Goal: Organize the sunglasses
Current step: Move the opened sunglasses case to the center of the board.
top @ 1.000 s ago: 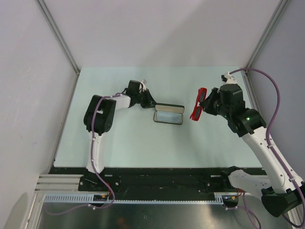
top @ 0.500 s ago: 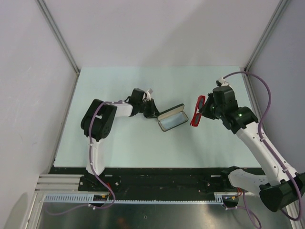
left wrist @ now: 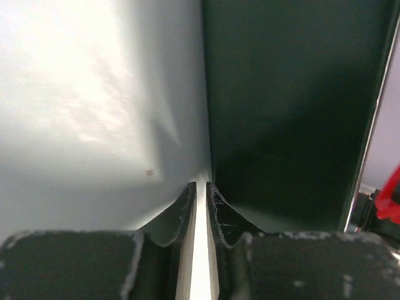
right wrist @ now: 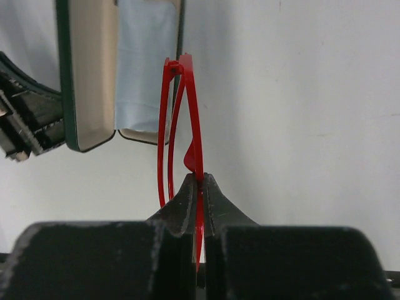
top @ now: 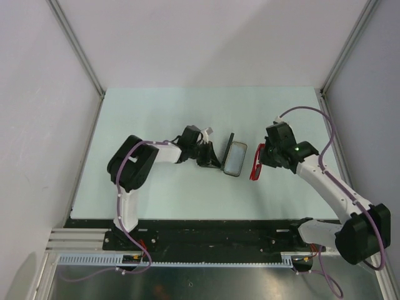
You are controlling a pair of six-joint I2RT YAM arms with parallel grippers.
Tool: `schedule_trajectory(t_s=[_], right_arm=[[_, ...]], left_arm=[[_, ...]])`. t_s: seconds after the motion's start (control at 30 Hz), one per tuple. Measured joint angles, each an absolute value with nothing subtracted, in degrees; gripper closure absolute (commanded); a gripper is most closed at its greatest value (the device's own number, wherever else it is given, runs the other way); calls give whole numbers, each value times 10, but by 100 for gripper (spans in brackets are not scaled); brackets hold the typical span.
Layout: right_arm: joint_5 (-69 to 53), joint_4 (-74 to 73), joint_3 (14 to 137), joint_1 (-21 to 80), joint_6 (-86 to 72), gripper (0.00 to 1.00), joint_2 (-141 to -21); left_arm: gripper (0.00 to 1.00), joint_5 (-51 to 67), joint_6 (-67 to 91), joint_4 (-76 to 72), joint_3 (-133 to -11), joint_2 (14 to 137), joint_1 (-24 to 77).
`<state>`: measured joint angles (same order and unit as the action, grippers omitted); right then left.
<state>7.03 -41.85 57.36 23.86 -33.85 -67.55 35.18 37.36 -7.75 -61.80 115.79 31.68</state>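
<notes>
The red sunglasses [top: 254,167] hang folded, edge-on, from my right gripper [top: 261,156], which is shut on their frame [right wrist: 195,119] in the right wrist view [right wrist: 200,178]. They hang just right of the open black case [top: 235,159], apart from it. The case's tray holds a pale blue cloth [right wrist: 147,69], and its lid [right wrist: 87,75] stands up on the left side. My left gripper [top: 212,157] is at the case's left side, pressed against the lid, with its jaws [left wrist: 201,184] almost together.
The pale green table [top: 156,112] is walled by white panels at the back and sides. A black rail [top: 206,225] runs along the near edge by the arm bases. My left fingers [right wrist: 25,119] show beside the case lid in the right wrist view.
My left gripper has pushed the case to the right and turned it from lying crosswise to lengthwise, lid upright. My right gripper has brought the sunglasses down, close to the case.
</notes>
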Motion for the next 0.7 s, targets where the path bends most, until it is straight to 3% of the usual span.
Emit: schedule_trajectory(t_s=[0.43,0.7], right_arm=[[62,-323,557,242,-307,100,-804],[79,-322,628,269,-268,100,-891]], left_arm=[[77,327,375,-66,-604,1138,356],[73,296,372,-32,-584,1103,331]])
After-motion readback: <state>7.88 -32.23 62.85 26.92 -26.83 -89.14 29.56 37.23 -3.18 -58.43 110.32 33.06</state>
